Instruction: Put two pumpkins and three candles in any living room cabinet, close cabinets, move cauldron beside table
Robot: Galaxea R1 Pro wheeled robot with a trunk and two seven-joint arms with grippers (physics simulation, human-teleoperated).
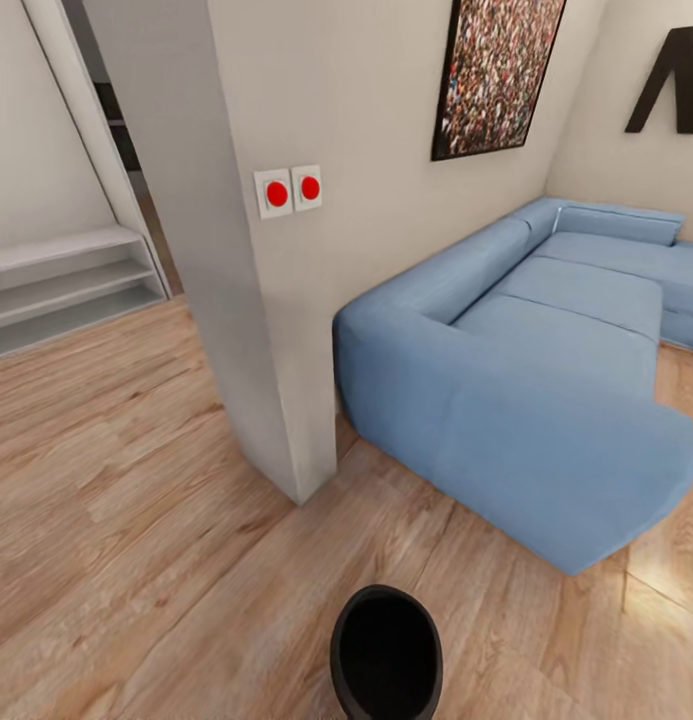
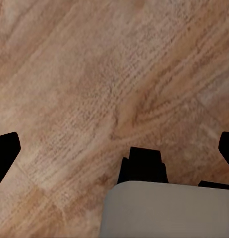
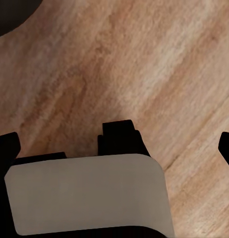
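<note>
I am in the living room, on its light wood plank floor (image 1: pixel 136 520). The pumpkins, candles, cabinet and table are out of view. A black rounded shape (image 1: pixel 386 655) sits at the bottom edge of the head view; I cannot tell whether it is the cauldron or part of my own body. In the left wrist view my left gripper (image 2: pixel 115 151) is open over bare planks, its dark fingertips (image 2: pixel 5 153) far apart. The right gripper (image 3: pixel 114 148) is open too, over the floor, with a dark curved edge (image 3: pixel 13 12) in one corner of its view.
A grey wall pillar (image 1: pixel 256 300) with two red buttons (image 1: pixel 289 190) stands straight ahead. A large blue sofa (image 1: pixel 526 390) fills the right side. White steps or shelves (image 1: pixel 66 285) lie at the far left, with a doorway beyond. Open floor stretches left and in front.
</note>
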